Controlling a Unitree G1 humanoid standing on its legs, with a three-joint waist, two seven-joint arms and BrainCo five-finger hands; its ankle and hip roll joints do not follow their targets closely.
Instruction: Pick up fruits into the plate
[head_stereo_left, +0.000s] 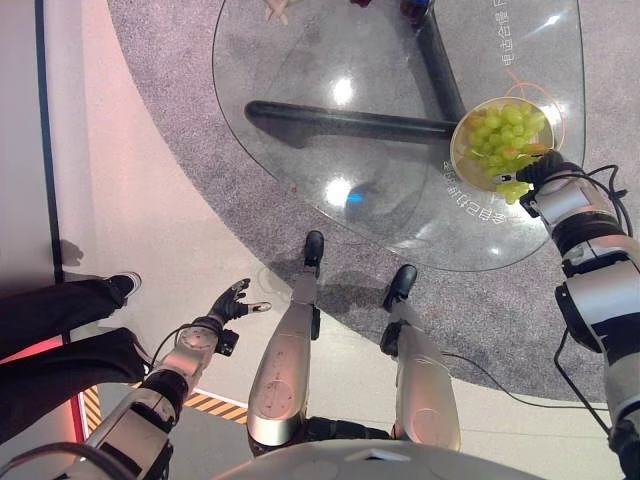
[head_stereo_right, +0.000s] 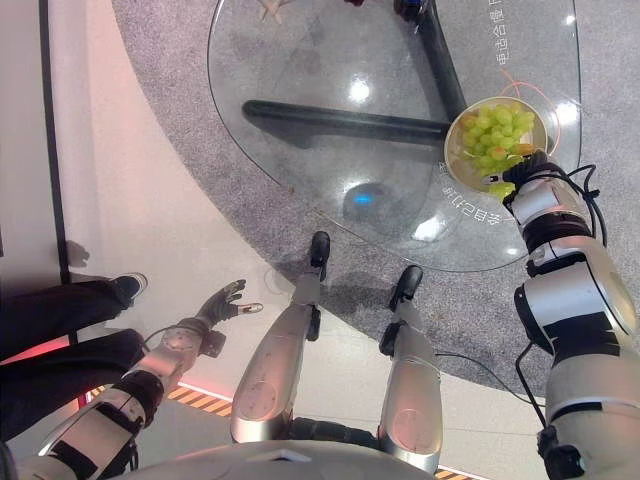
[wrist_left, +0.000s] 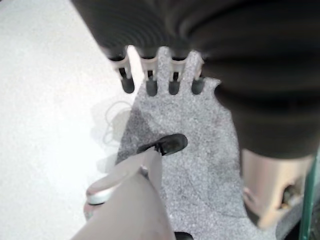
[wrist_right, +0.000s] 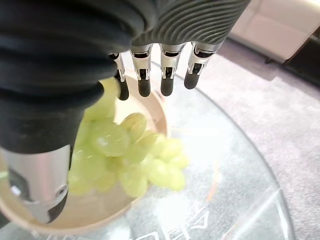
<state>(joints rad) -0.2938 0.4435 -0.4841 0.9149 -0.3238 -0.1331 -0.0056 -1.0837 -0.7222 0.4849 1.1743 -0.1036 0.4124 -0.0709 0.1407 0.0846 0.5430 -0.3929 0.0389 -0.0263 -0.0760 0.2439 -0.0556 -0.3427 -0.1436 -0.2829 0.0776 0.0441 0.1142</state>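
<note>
Right wrist view showed our right hand (wrist_right: 150, 75) with fingers straight, holding nothing, over green grapes (wrist_right: 125, 155) heaped in the plate (wrist_right: 156, 111) on the glass table (head_stereo_left: 330, 150). We judged placing finished; next, withdraw clear. Left hand (head_stereo_left: 232, 300) hung relaxed.

From my station, the right robot hand (wrist_right: 60, 75) covers the near side of the plate (wrist_right: 155, 112), and the grapes (wrist_right: 125, 150) under its thumb are blurred. The far edge of the glass bench (head_stereo_left: 300, 60) is cut off. A person's legs (head_stereo_left: 60, 330) run out at the left edge.
</note>
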